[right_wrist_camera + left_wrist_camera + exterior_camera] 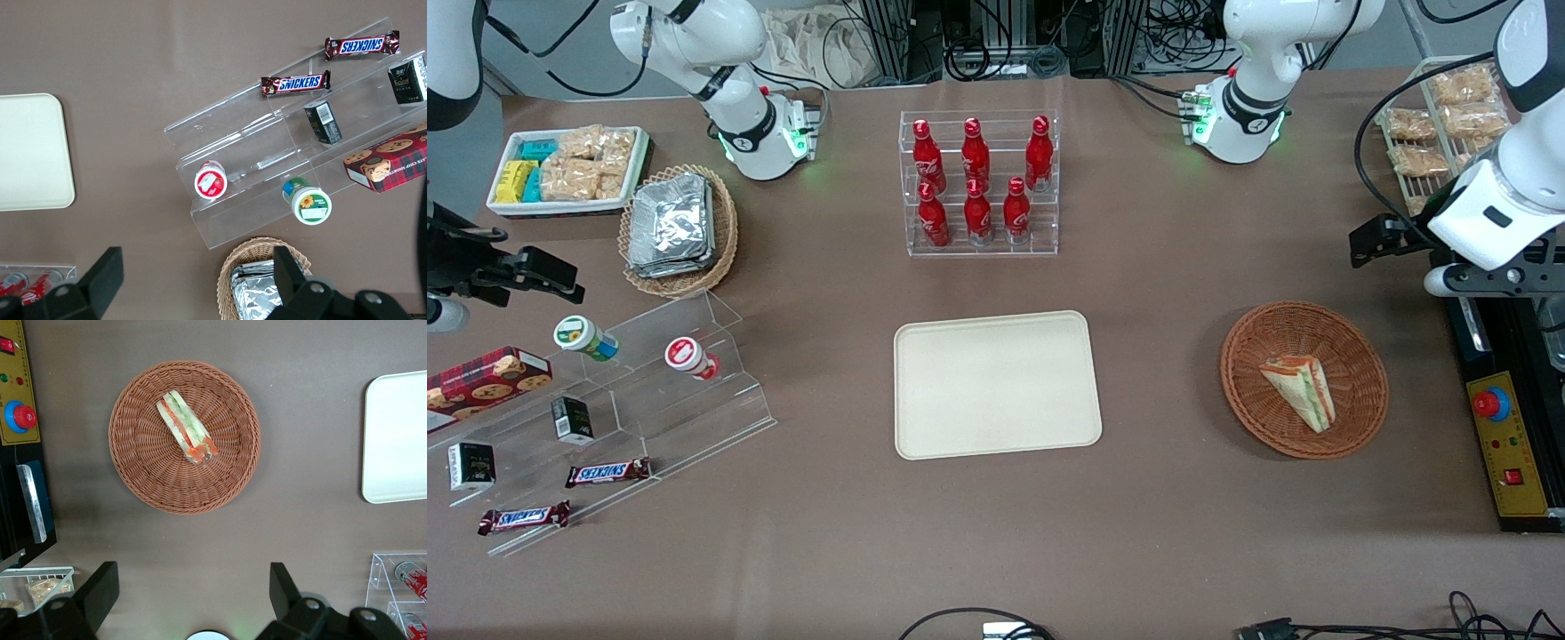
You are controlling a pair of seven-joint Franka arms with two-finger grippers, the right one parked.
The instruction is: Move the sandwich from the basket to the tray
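Ahead of the spread jaws, the sandwich [187, 428] lies in the basket [137, 463].
The gripper [193, 597] hangs empty, well apart from it; the tray [397, 437] sits off sideways.

Six red bottles [978, 182] stand in a clear rack [980, 242].

The sandwich [1299, 391] lies in the basket [1352, 351], toward the working arm's end of the worktop [1156, 524]. The tray [996, 384] sits mid-worktop, well apart from the basket. A bottle rack [980, 182] stands farther from the front camera than the tray. The hand [193, 593] hangs above the worktop near the basket, fingers spread.
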